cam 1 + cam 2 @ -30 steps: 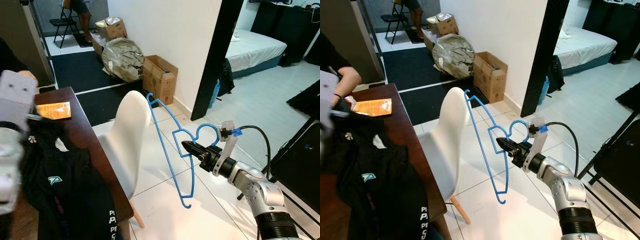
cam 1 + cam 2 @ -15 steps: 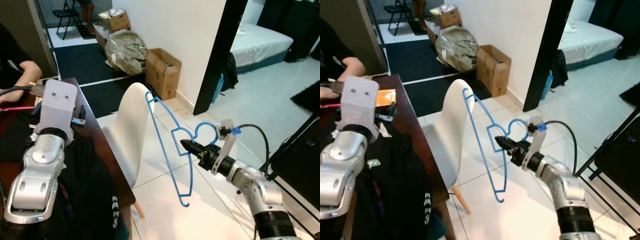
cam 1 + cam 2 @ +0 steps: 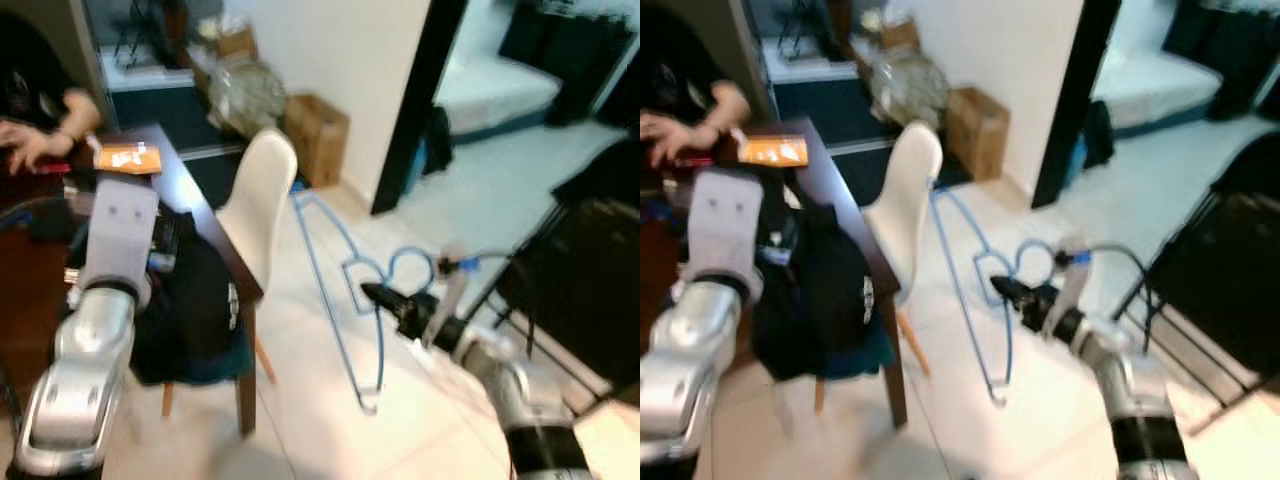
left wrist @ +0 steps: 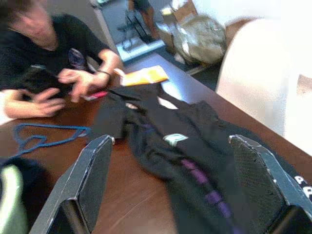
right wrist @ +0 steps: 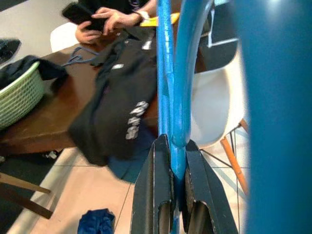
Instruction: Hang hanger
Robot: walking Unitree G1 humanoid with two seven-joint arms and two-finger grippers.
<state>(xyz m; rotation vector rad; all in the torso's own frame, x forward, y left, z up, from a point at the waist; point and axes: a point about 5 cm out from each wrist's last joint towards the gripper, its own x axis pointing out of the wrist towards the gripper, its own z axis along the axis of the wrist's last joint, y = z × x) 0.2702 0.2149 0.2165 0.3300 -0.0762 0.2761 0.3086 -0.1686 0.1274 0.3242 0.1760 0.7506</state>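
A blue plastic hanger (image 3: 335, 255) hangs in the air beside the white chair, hook end toward my right arm. My right gripper (image 3: 370, 293) is shut on the hanger near its hook; in the right wrist view the two black fingers (image 5: 158, 185) clamp the blue bar (image 5: 165, 73). My left arm (image 3: 100, 300) is over the dark wooden table (image 4: 122, 195). The left gripper (image 4: 171, 141) is open above a black garment (image 4: 190, 146), holding nothing.
A white chair (image 3: 258, 195) stands at the table's end, where the black garment (image 3: 200, 290) drapes over the edge. A person's hands (image 4: 78, 80) hold a phone at the table, near a second blue hanger (image 4: 44, 134). A black rack (image 3: 570, 280) stands to the right, cardboard boxes (image 3: 315, 135) by the wall.
The camera has pulled back and is blurred, so the whole scene shifted. My left arm came down over the table. The right gripper still holds the hanger.
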